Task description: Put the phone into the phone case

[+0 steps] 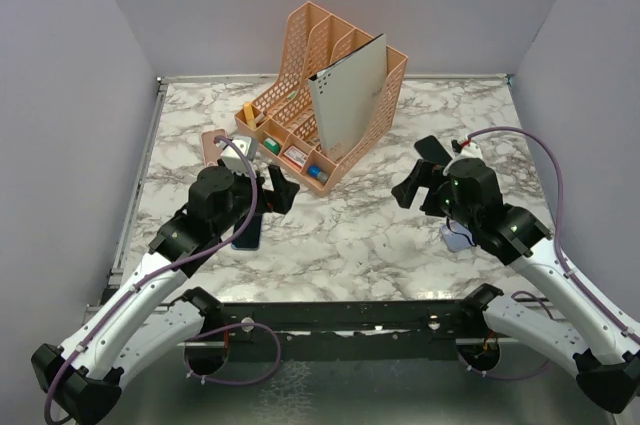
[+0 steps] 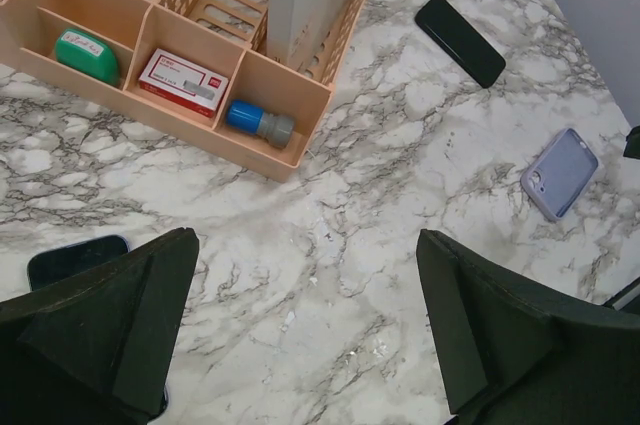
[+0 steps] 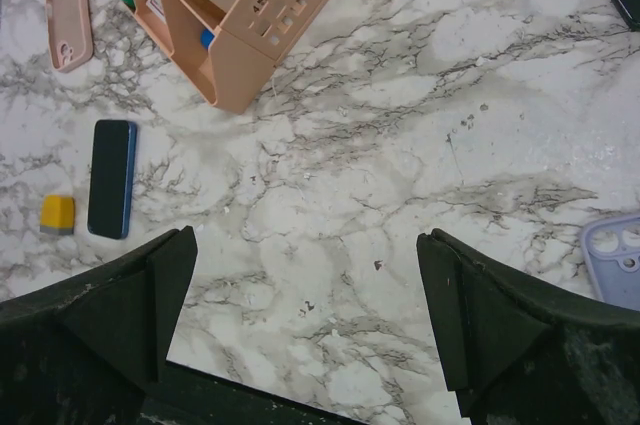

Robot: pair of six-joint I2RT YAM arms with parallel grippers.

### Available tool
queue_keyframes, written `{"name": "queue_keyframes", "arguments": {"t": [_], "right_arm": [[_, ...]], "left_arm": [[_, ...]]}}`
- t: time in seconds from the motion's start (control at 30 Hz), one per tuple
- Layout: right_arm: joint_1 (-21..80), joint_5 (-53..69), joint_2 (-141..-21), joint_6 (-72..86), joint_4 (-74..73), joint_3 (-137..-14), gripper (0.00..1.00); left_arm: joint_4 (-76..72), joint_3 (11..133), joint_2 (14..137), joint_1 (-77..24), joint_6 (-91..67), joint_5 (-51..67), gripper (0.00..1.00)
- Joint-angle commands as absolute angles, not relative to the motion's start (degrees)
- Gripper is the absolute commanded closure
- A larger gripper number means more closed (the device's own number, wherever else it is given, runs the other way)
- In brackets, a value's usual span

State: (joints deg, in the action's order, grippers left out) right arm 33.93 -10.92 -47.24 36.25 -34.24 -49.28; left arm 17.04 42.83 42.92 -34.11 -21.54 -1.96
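– Left gripper (image 2: 310, 330) status?
– Jaws spread wide, nothing held; right gripper (image 3: 310, 325) likewise.
– Phone?
– Blue phone (image 3: 110, 177) flat on marble table (image 3: 400, 145), beside yellow block (image 3: 57, 213), well apart from lilac case (image 3: 612, 263).

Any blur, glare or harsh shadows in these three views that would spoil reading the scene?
Top external: even, soft light, no glare on the marble table, all sharp. Left wrist: sharp; its own fingers show as dark, featureless masses. Right wrist: sharp too; the purple case is cropped by the right edge.
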Motion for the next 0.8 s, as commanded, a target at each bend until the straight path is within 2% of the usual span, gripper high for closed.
{"name": "queue_keyframes", "arguments": {"t": [0.0, 0.2, 0.33, 0.53, 0.77], "right_arm": [[33.84, -13.03, -47.53, 37.48, -35.01, -48.92, 0.00], [33.84, -15.58, -48.49, 37.36, -34.14, -49.20, 0.00], [33.84, -24.30, -50.58, 36.45, -34.17, -51.26, 0.00], [33.84, -20.92, -56.43, 24.74, -24.30, -49.52, 0.00], [33.29, -27.56, -68.89, 14.65, -18.43, -53.00, 0.00]], "left_arm": [[17.67, 42.62, 42.11, -34.10, -20.59, -3.25, 0.01], [17.89, 42.63, 41.58, -34.10, -20.24, -3.58, 0.01], [18.04, 42.67, 41.10, -34.10, -19.75, -4.04, 0.01], [18.24, 42.80, 40.37, -34.08, -19.40, -4.69, 0.01], [18.86, 42.63, 38.67, -34.10, -19.25, -4.58, 0.01]]}}
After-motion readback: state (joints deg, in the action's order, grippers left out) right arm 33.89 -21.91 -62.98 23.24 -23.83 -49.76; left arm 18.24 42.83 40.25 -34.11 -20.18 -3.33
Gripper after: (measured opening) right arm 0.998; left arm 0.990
